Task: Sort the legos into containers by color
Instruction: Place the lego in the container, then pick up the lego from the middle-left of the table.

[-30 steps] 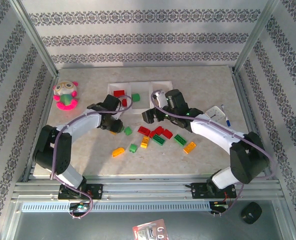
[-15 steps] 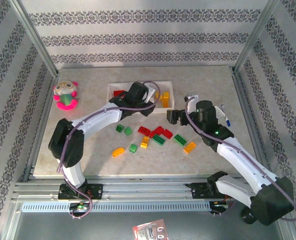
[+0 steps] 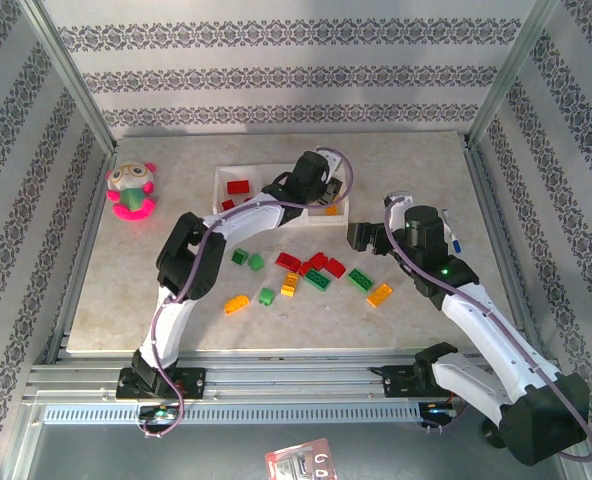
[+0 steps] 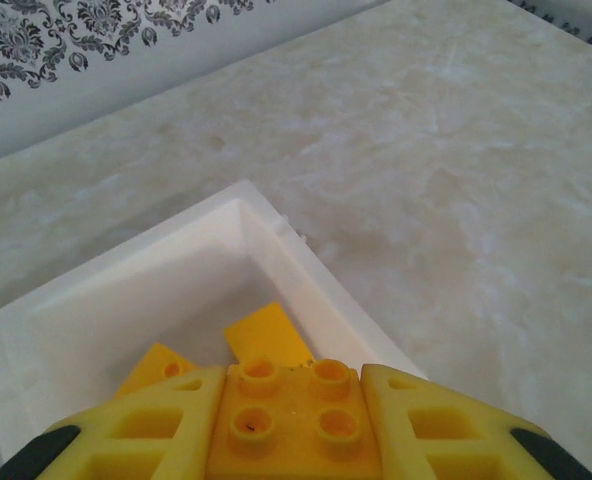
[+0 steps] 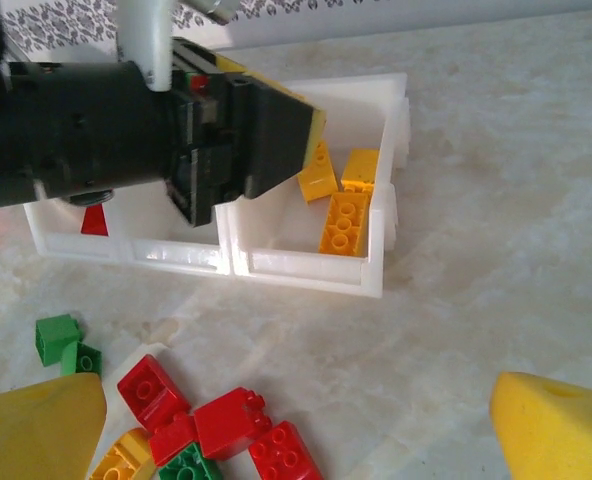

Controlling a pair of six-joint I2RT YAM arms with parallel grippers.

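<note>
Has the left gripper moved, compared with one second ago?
Yes. The left gripper went away from the robot and rightward: from the table in front of the white tray to above its right compartment, shut on a yellow brick.

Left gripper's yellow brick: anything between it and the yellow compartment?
Nothing visible. The left gripper holds the yellow brick just over the open-topped right-end compartment of the tray; other yellow bricks lie inside.

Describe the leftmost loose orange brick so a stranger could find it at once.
Start at the white tray on the table's far side, then drop to the loose bricks before it. The orange brick lies at their near-left corner, slanted, beside a green brick; every other orange piece sits farther right.
</note>
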